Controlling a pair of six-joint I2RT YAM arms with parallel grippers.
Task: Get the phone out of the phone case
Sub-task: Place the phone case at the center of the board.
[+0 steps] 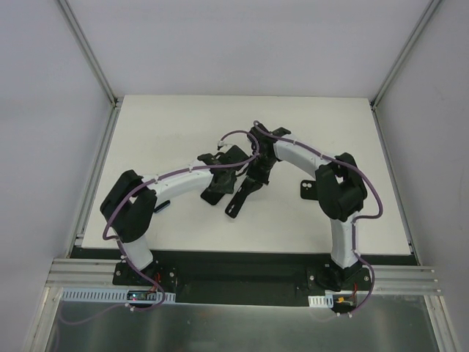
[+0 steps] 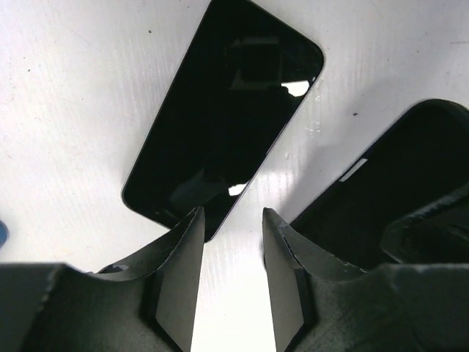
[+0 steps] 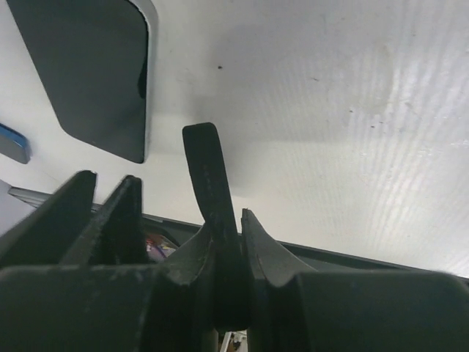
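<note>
The phone (image 2: 227, 117) lies flat on the white table, its black screen up, just beyond my left gripper's tips. My left gripper (image 2: 233, 213) hovers over it with its jaws apart and only bare table between them. The black phone case (image 2: 410, 183) hangs empty to the right of the phone, tilted above the table. My right gripper (image 3: 223, 220) is shut on one edge of the case (image 3: 209, 172). In the top view both grippers meet mid-table, the phone (image 1: 215, 193) beside the case (image 1: 242, 196).
A small blue object (image 3: 13, 143) lies on the table near the phone (image 3: 88, 73). Grey walls with metal rails (image 1: 95, 183) enclose the white table (image 1: 176, 125). The arm bases sit at the near edge.
</note>
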